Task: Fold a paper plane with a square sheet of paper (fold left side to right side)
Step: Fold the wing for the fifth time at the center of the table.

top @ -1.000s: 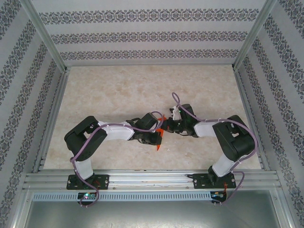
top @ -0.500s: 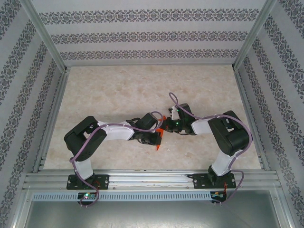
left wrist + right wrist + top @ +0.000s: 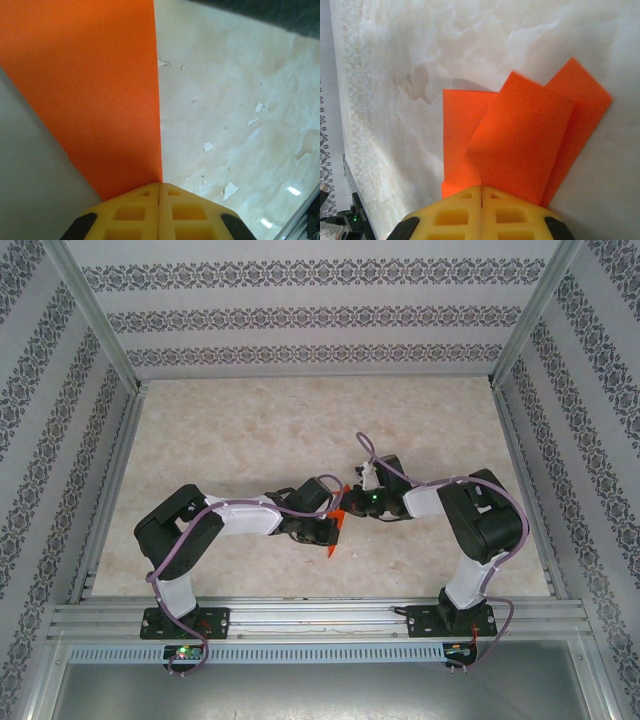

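1. Near the middle of the table, a little toward its near edge, the square sheet of paper sits between the two wrists. The right wrist view shows orange layers fanned over one another, not yet lined up. Whether any part rests on the table I cannot tell.
2. The left gripper is clenched on one edge of the sheet, which runs straight out from its closed tips. The right gripper is shut, its tips pressed against the overlapping layers.
3. Over the last second the right arm has slid left, bringing its gripper closer to the left one and drawing its elbow in. The left arm has stayed put.
4. My reading: one side is being pressed down while the other is anchored. The fold looks mid-course, edges unmatched and the crease not yet fully pressed.
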Available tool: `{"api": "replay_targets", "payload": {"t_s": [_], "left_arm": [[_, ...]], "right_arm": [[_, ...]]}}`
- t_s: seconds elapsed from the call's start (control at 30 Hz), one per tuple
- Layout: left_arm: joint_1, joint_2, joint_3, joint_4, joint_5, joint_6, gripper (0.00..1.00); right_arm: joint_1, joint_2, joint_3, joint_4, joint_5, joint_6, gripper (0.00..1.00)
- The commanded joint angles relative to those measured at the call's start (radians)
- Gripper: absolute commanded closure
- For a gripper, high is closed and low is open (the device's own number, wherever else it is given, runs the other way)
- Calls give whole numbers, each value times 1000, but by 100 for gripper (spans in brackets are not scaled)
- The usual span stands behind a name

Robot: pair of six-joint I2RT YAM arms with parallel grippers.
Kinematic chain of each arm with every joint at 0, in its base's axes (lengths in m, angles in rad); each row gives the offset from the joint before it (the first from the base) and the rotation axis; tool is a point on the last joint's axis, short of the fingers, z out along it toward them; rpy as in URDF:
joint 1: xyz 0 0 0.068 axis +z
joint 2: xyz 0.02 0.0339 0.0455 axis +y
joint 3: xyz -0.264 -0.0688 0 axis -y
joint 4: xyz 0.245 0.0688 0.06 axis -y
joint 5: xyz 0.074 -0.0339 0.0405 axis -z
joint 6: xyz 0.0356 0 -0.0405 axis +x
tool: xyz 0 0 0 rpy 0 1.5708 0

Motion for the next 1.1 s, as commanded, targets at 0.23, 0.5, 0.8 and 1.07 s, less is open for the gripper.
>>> {"api": "replay_targets", "payload": {"t_s": [0.23,0.5,0.8,1.07], "left_arm": [[7,35,-54,-223,-77,10,93],[7,31,-59,-217,-78,7,93],[7,27,-65,-210,-78,2,93],[7,22,-71,-202,-83,0,93]], "right_arm": [[-72,46,72,-71,90,-74,100],[-113,74,124,-112,113,-91,100],[-155,126,203,-155,121,-109,100],[-184,76,259,-224,111,-133,100]]}}
